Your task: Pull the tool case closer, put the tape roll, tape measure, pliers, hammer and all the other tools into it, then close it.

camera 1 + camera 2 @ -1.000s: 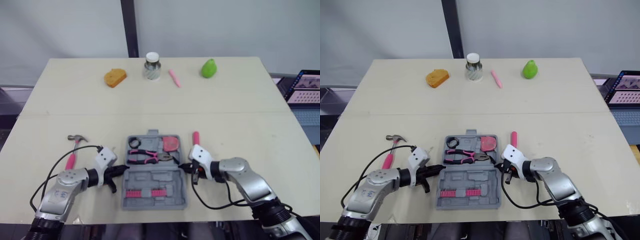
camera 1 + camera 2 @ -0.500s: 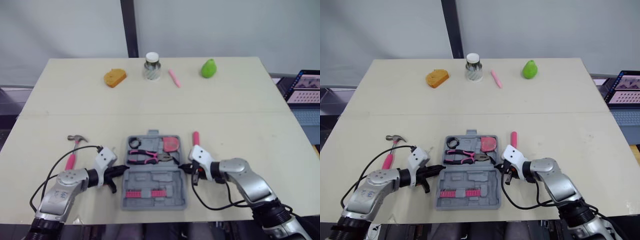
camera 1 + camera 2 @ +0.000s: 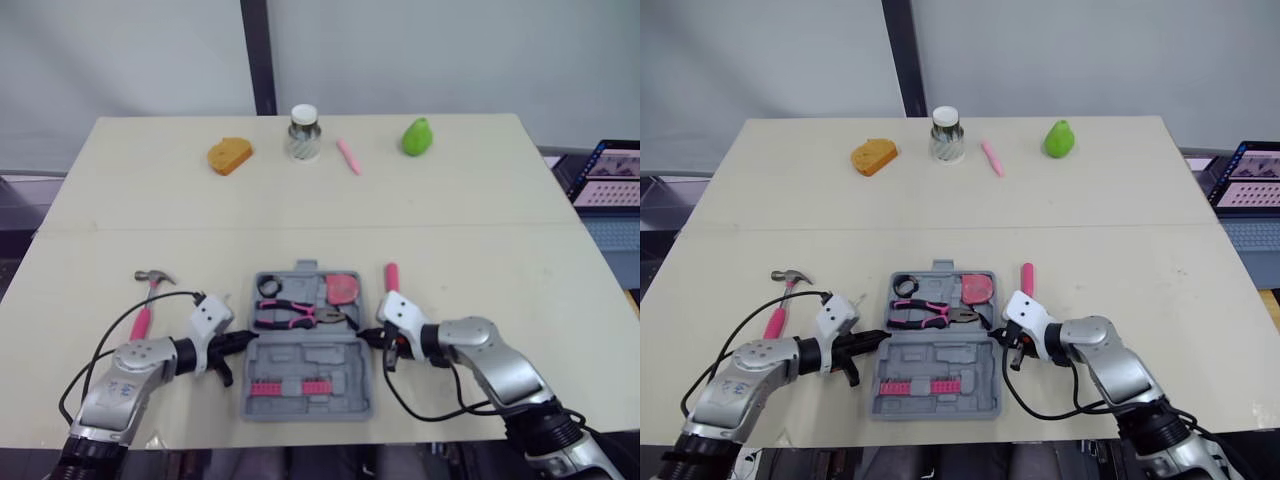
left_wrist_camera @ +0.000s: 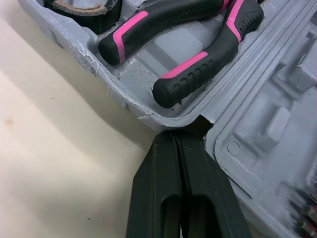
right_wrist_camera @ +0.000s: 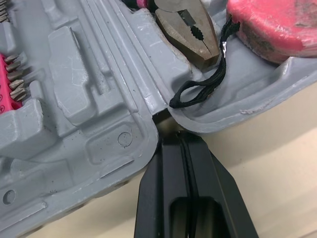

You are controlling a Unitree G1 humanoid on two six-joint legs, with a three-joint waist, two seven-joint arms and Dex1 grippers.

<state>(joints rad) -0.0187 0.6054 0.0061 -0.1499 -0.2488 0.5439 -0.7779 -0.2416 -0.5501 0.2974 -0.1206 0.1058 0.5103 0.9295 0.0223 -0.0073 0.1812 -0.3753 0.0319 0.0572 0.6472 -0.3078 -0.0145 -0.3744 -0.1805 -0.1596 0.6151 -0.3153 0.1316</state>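
Case [image 3: 310, 372] is pinned at its side notches by left gripper [image 3: 243, 340] and right gripper [image 3: 366, 338], each closed empty; letting go to pack the tools is needed next.

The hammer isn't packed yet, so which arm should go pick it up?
Left. The hammer lies near the left gripper, on its side of the tool case. The right gripper, jaws shut, sits at the case's opposite edge.
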